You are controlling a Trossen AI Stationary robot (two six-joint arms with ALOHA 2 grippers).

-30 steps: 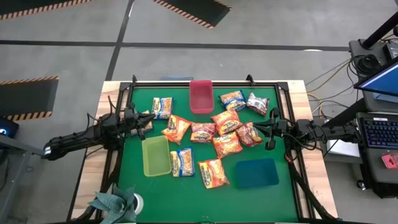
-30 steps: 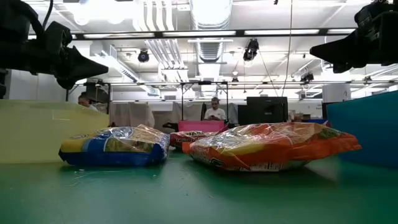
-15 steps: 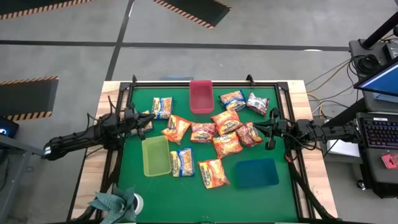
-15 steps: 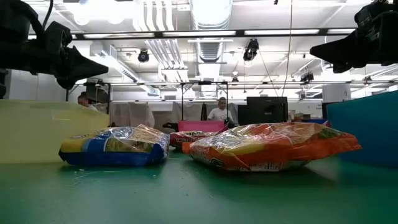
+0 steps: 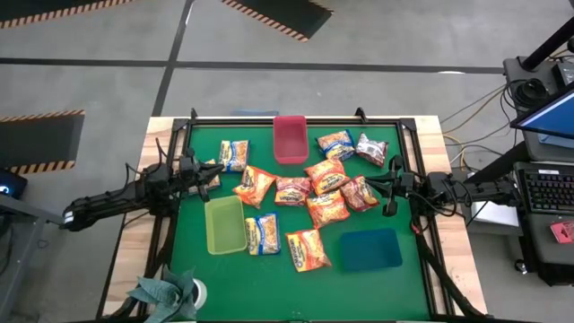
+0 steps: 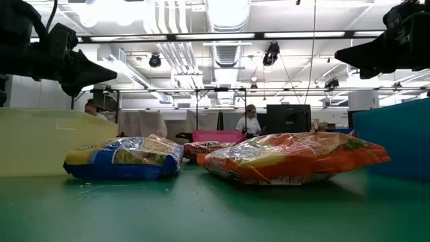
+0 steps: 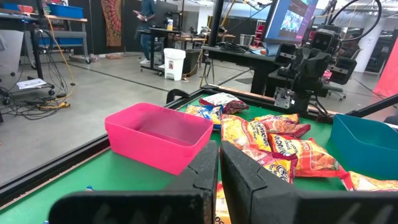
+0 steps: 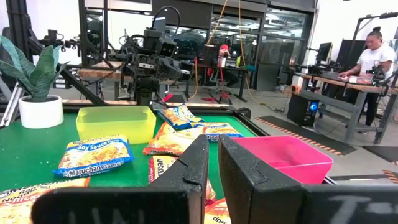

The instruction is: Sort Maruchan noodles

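Place: I'm looking into a robotics lab or industrial workshop, not a home.
Floor: bare concrete with black-and-orange hazard stripes (image 5: 278, 18) taped around my station.
Ceiling: open ductwork (image 6: 225, 17), strip lights and hung cables.
Workstation: a green-topped table (image 5: 269, 278) in a black frame, with a laptop (image 5: 549, 121) and a keyboard (image 5: 547, 190) beside it.
Surroundings: benches, a monitor (image 6: 287, 117), a large screen (image 7: 292, 22), and loose cables (image 7: 37, 106) on the floor.
People: one person (image 8: 376, 53) stands working at a bench; another (image 6: 249, 119) stands behind the table.

"Soy Sauce" and "Maruchan" on blue-and-yellow packet (image 8: 93, 156)
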